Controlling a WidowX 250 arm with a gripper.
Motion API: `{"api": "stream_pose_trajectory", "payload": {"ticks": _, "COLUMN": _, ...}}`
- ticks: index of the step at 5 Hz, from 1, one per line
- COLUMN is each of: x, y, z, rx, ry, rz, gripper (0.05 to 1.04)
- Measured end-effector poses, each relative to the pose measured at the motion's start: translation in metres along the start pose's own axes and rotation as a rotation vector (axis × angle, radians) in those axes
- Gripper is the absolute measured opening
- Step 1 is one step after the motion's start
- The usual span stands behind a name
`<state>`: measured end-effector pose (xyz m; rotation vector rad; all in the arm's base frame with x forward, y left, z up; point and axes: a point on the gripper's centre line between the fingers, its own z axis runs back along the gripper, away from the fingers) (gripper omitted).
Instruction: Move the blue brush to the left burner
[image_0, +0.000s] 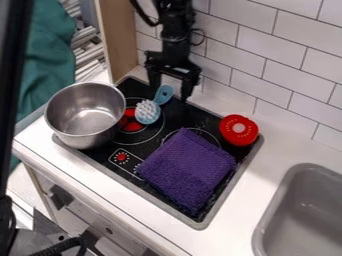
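Blue brush (147, 113) | handle nearest tool (169, 94), head toward stove's (137, 188) front edge | tool spread wide, empty

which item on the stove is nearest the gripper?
Blue brush, white bristles showing: its handle is right by the gripper. Metal pot, purple cloth and red item sit farther off.

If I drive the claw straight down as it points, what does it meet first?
Most likely the handle of the blue brush, seen between the open fingers of the claw. Depth is unclear at this slant, so a fingertip might touch the black stovetop beside it first.
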<state>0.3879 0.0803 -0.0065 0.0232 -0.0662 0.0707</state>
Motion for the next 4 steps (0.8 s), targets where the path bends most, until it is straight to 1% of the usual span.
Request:
{"api": "stream_pose_trajectory", "payload": {"ticks": 1, "x": -0.016, "y": -0.015, "z": 0.023, "rx": 0.002, "ry": -0.083, "rz": -0.006, "gripper": 1.011}}
{"api": "stream_pose_trajectory", "payload": {"ticks": 2, "x": -0.032, "y": -0.027, "z": 0.036, "rx": -0.007, "ry": -0.12, "rz": 0.013, "gripper": 1.011}}
{"api": "stream_pose_trajectory", "payload": {"ticks": 3, "x": -0.052, "y": -0.043, "z": 0.043, "rx": -0.002, "ry": -0.114, "rz": 0.035, "gripper": 1.011}}
{"api": "stream_pose_trajectory", "payload": {"ticks": 4, "x": -0.06, "y": -0.047, "z": 0.042, "rx": -0.007, "ry": -0.108, "rz": 0.05, "gripper": 1.011}}
